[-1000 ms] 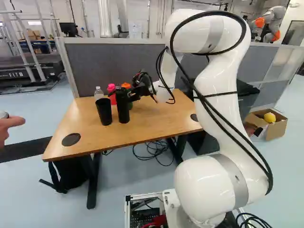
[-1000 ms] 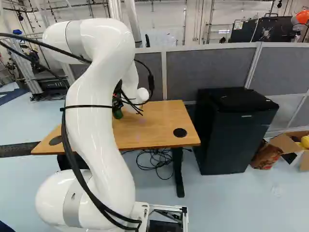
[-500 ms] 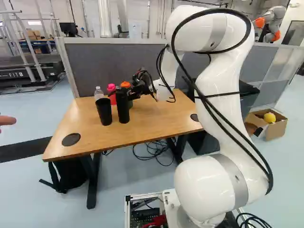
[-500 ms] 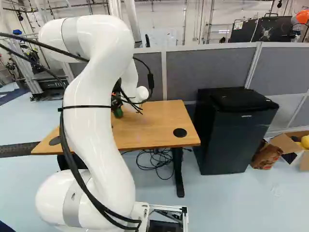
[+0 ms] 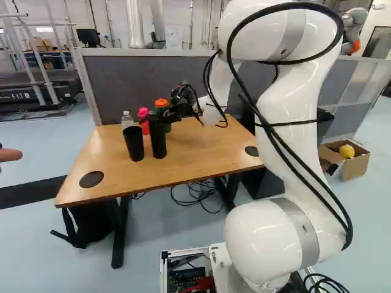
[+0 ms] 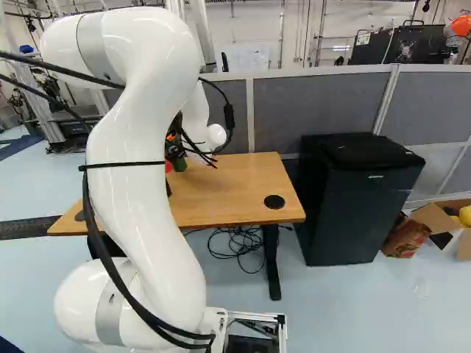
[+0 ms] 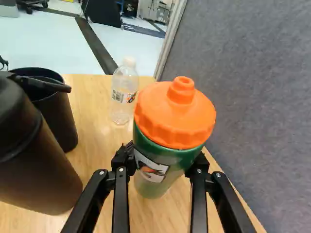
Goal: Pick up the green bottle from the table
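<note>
The gripper [image 5: 166, 115] pinches the green bottle [image 7: 154, 171] from both sides, over the wooden bench [image 7: 95, 126]. Beside it, toward the base, are a black flask [image 7: 34, 160] and black cup [image 7: 62, 114]; a clear bottle [image 7: 125, 92] stands ahead. A grey partition [image 7: 248, 87] flanks its other side. Behind it are a black cabinet [image 6: 357, 209] and, farther off, an open carton [image 5: 355, 166] on the pale floor [image 6: 346, 301].

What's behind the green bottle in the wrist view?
Beyond the green bottle, to one side: a clear bottle. Directly behind is covered; the pink bottle, seen in left base view, may be there.
</note>
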### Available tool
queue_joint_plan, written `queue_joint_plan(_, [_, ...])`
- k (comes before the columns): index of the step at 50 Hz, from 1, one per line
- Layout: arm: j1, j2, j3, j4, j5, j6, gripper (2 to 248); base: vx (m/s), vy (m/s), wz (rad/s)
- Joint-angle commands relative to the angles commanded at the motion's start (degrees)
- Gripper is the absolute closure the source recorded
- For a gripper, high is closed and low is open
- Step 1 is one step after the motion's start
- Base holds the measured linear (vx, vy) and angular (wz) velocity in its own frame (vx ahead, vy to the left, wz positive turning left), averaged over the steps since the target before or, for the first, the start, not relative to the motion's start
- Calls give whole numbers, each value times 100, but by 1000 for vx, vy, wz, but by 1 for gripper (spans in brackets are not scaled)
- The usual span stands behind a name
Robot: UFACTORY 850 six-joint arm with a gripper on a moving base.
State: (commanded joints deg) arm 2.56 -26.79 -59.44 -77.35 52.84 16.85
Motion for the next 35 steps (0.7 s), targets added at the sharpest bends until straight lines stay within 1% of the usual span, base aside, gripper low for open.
queue_joint_plan(35, [-311, 661, 257, 0, 0, 0, 137, 0, 0, 0])
